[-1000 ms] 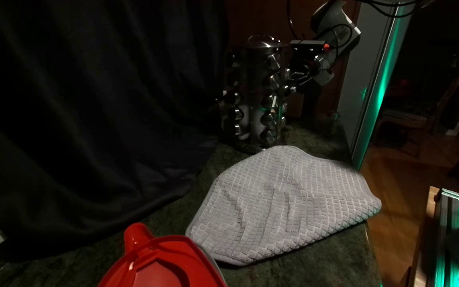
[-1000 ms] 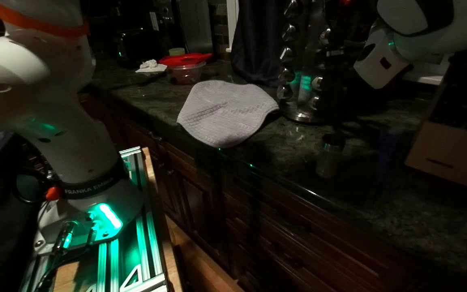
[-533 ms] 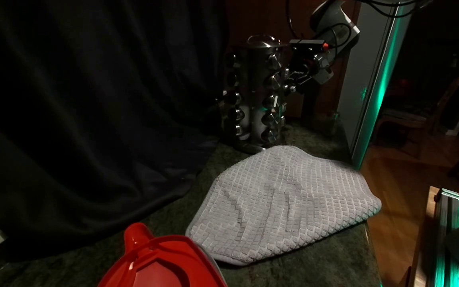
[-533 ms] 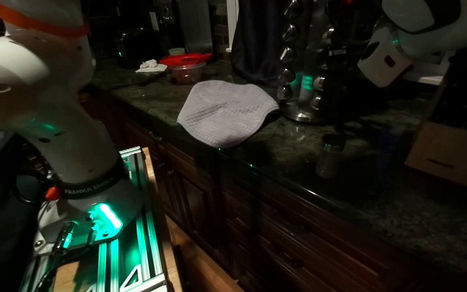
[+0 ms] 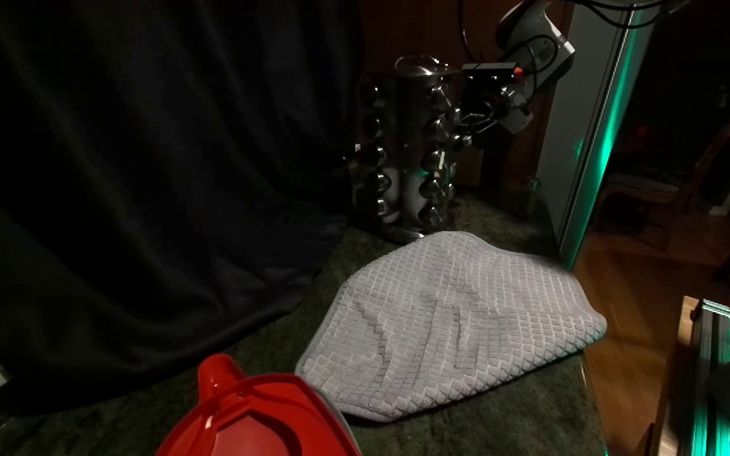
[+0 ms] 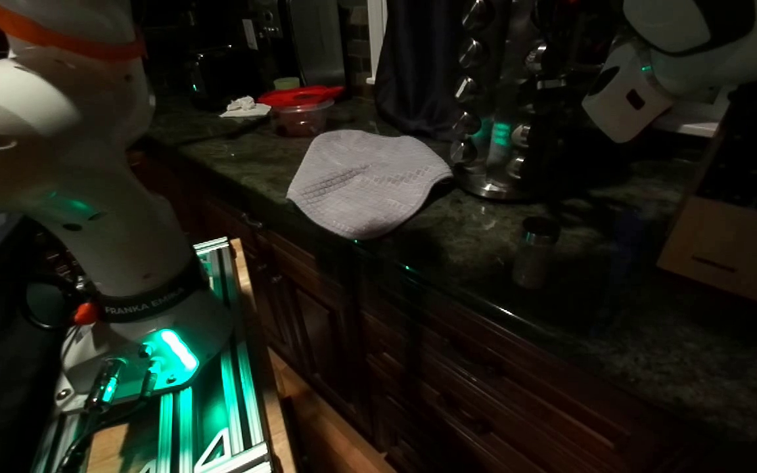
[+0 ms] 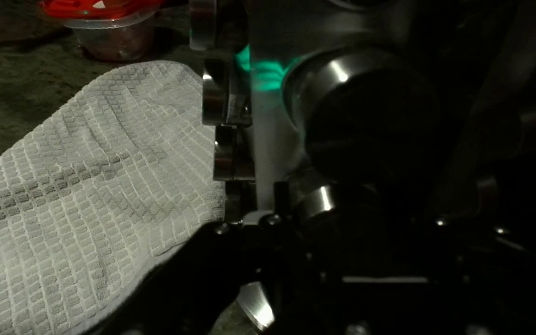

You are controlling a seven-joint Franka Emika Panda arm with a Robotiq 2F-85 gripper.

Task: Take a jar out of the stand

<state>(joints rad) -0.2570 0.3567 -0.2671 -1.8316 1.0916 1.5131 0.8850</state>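
The gripper (image 7: 357,209) is closed on a silver-capped jar (image 7: 315,201), the grasp apparently made, while withdrawal from the stand (image 5: 407,149) remains outstanding.

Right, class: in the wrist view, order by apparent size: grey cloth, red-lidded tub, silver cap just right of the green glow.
Grey cloth
Silver cap, probably enlarged by nearness
Red-lidded tub, cut off at the top

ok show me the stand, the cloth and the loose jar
Stand (image 5: 410,159): in an exterior view, bare middle of its body.
Cloth (image 7: 105,200): in the wrist view, its textured upper face.
Loose jar (image 6: 533,263): in an exterior view, its glass side.
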